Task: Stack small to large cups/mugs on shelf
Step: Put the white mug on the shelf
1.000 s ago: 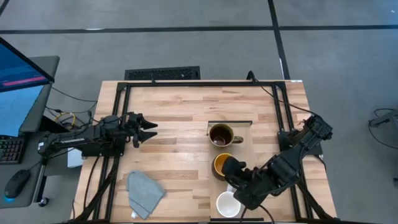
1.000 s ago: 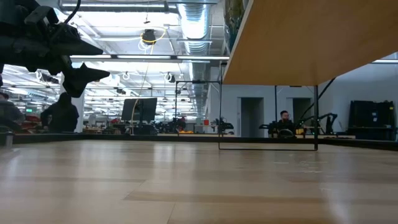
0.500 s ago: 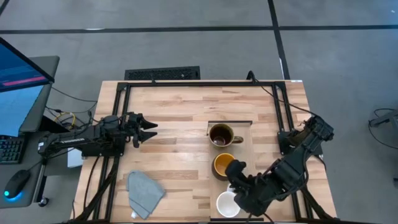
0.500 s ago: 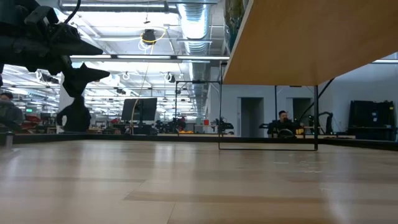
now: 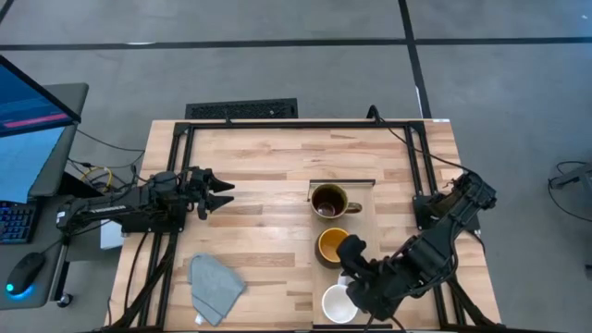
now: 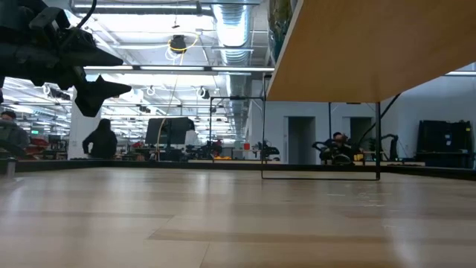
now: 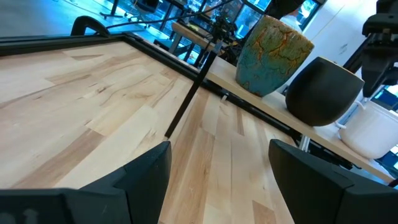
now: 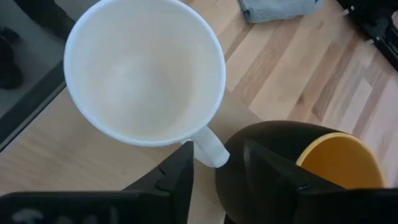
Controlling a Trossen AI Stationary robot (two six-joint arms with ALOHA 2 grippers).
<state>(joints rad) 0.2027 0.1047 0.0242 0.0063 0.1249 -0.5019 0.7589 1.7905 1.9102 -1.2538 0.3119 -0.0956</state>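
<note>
Three mugs stand in a row on the pale shelf (image 5: 363, 188): the brown mug (image 5: 328, 202) farthest, the yellow-inside mug (image 5: 329, 245) in the middle, the white mug (image 5: 338, 304) nearest. My right gripper (image 5: 351, 262) points down between the yellow and white mugs. It is open, with its fingers on either side of the white mug's handle (image 8: 208, 148), and I see no touch. The yellow mug (image 8: 323, 163) is close beside one finger. My left gripper (image 5: 222, 191) is open and empty above the table's left part. It faces the shelf and mugs (image 7: 323, 90).
A grey-blue cloth (image 5: 215, 285) lies on the table near the front left. The shelf (image 6: 357, 52) is raised above the tabletop on a thin black frame (image 6: 320, 176). Black frame rails (image 5: 180, 176) run along the table's sides. People show in the room behind.
My right gripper has moved a little toward the table's near edge, from over the yellow mug toward the white mug's handle. The mugs have stayed in place. A person has moved a little to the right in the room behind the table.
</note>
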